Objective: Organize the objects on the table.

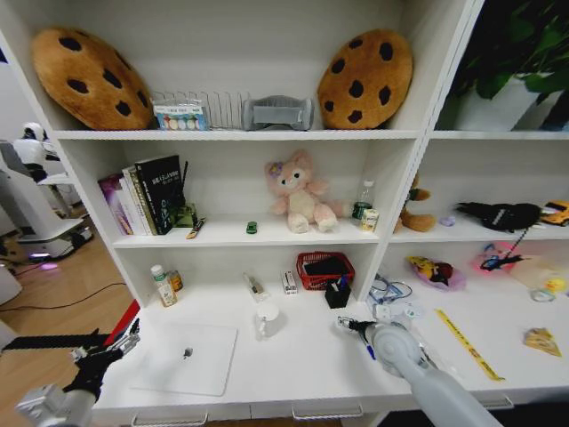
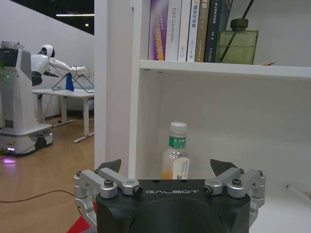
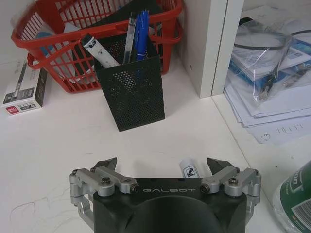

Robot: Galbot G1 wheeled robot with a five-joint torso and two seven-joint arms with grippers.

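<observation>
Right gripper spread wide just above the white desk, fingertips apart, nothing clamped; a white marker lying on the desk between them, seemingly untouched, long axis running from the gripper toward the black mesh pen cup. Pen cup at upper centre of right wrist view, holding blue pens and a white marker upright-tilted, red basket just behind. Right arm reaching in from lower right of head view, forearm angled toward centre. Left gripper at lower left of head view, fingers released and apart, empty, beside the desk edge. Closed silver laptop flat on the desk near it. Green toy car on middle shelf, centre of frame
</observation>
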